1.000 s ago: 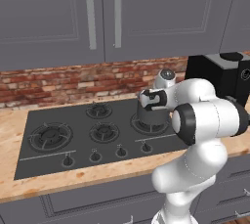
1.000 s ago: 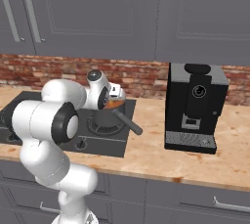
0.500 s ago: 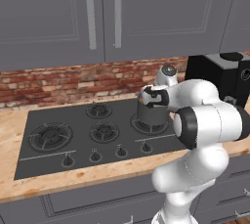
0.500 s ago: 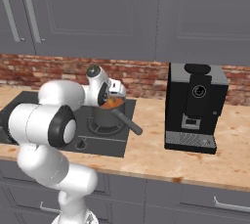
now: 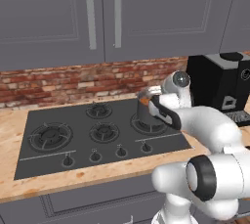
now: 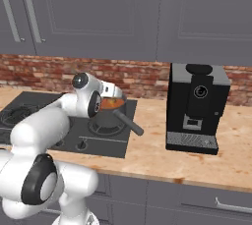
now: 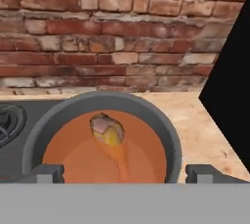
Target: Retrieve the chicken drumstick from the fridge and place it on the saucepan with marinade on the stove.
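My left base camera sits behind my left shoulder, looking forward and down across the stove (image 5: pixel 73 135), my arm rising at 4 o'clock. The right base camera looks from behind my right, arm at 8 o'clock, coffee machine (image 6: pixel 197 106) at 3 o'clock. Both share the saucepan (image 5: pixel 144 115) and brick wall (image 6: pixel 142 74). My hand camera hangs close above the saucepan (rim at 6 o'clock), facing the bricks.

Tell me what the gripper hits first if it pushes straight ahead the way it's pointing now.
Most likely the saucepan: the open gripper looks down into it, so it would meet the chicken drumstick lying in the marinade, though depth is hard to judge.
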